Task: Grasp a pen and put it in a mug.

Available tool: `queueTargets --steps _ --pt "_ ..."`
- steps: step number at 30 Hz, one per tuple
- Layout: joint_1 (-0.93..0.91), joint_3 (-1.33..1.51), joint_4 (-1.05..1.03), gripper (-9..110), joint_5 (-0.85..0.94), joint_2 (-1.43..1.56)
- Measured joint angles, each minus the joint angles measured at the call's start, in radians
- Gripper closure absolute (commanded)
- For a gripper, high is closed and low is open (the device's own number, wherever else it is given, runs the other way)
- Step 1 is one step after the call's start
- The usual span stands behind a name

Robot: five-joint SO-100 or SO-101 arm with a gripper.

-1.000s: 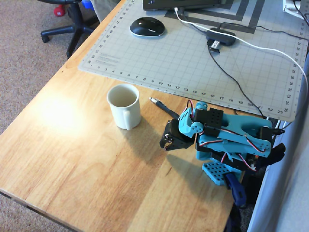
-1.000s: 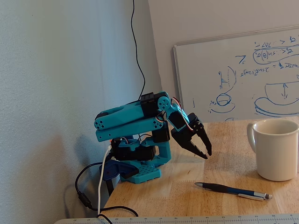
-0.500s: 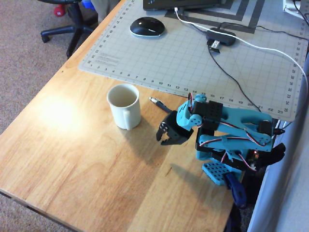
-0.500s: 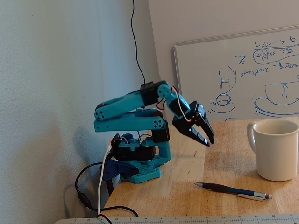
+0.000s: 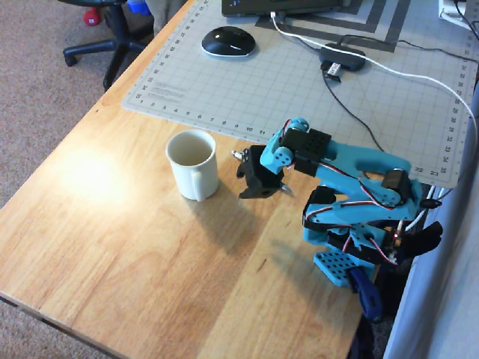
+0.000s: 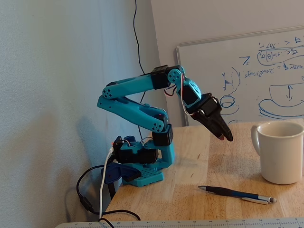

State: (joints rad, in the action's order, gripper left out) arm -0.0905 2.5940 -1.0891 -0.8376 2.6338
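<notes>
near the middle of the overhead view, my gripper hangs above the worktop, empty, its fingers pointing down; whether they are apart or together i cannot tell. the pen lies flat on the wood, low and right of centre in the fixed view, well below my fingertips, its silvery end toward the mug, which stands upright just beyond it. to grasp well, i should open wide, turn my fingers across the barrel, come straight down at its middle, and close only once both fingers straddle it.
</notes>
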Motion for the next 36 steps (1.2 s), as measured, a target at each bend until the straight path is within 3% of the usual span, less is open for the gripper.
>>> queueTargets --steps 18,29,36 --pt "-0.394 -0.002 0.0 83 -0.015 -0.126" --pt "-0.414 -0.002 0.192 83 -0.403 -0.322" --pt "-0.423 -0.002 0.371 84 -0.483 -0.466"
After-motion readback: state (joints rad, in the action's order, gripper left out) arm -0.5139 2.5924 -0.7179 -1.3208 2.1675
